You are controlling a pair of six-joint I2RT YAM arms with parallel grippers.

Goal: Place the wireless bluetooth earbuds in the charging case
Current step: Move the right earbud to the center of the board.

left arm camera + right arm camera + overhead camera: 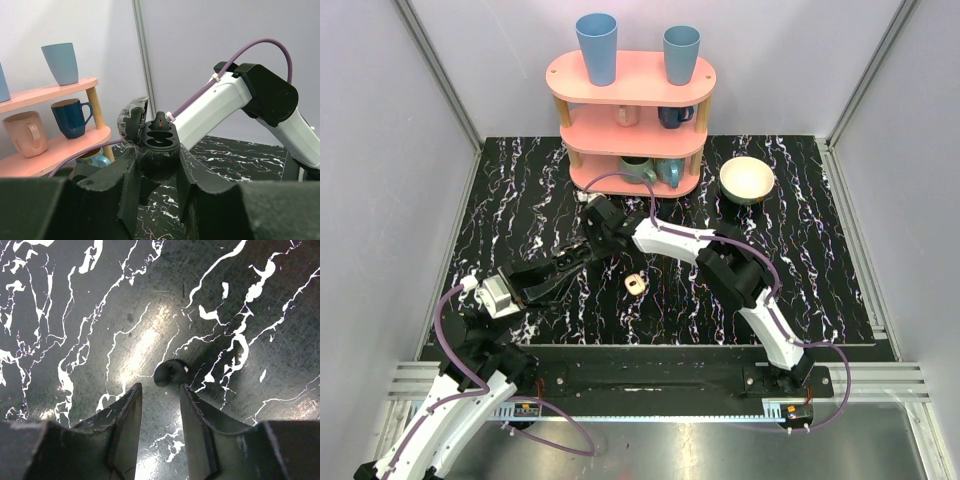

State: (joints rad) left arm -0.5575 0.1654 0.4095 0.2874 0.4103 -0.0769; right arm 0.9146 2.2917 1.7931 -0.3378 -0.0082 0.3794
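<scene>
My left gripper [156, 170] is shut on the charging case [159, 142]. The case is black with two hollows, and its lid [131, 120] is open to the left. It is held above the table [520, 200], also seen from above [578, 258]. A small black bud with a red dot [160, 121] stands at the case's far rim. My right gripper [160, 390] is open and points down at the marbled surface. A black earbud [170, 373] lies just beyond its fingertips, nearer the right finger [192, 405]. In the top view the right gripper [592, 212] is just behind the left gripper [575, 262].
A small cream-white piece with a tan hollow [636, 285] lies on the table right of the left gripper. A pink shelf [632, 120] with cups stands at the back. A cream bowl [747, 180] sits to its right. The right arm [235, 100] rises behind the case.
</scene>
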